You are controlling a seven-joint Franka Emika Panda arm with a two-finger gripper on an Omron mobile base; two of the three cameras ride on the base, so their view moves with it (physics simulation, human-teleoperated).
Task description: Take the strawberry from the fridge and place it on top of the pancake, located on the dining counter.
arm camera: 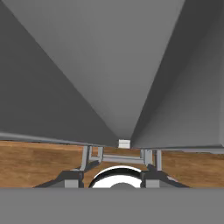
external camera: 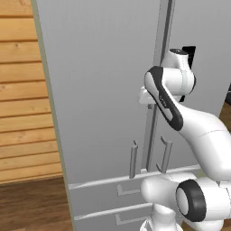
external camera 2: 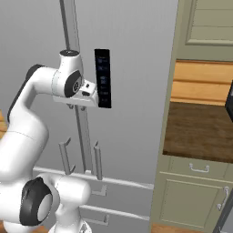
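Claw (arm camera: 111, 180) part-open, empty, facing fridge (external camera: 99, 90) door seam | step: opening fridge | next: you grip door handle (external camera: 133, 159) at 6 o'clock, pull.

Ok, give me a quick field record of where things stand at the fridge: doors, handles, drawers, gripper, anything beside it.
fridge: both doors shut, nothing of the inside on show
door handles: two slim vertical bars, either side of the centre seam
drawers: two below the doors, shut
gripper: up against the fridge front near the centre seam, pointing down along the doors toward the handles; jaws partly apart, nothing between them
black panel: on the right door, beside the hand
right of fridge: wooden countertop over green-grey cabinets
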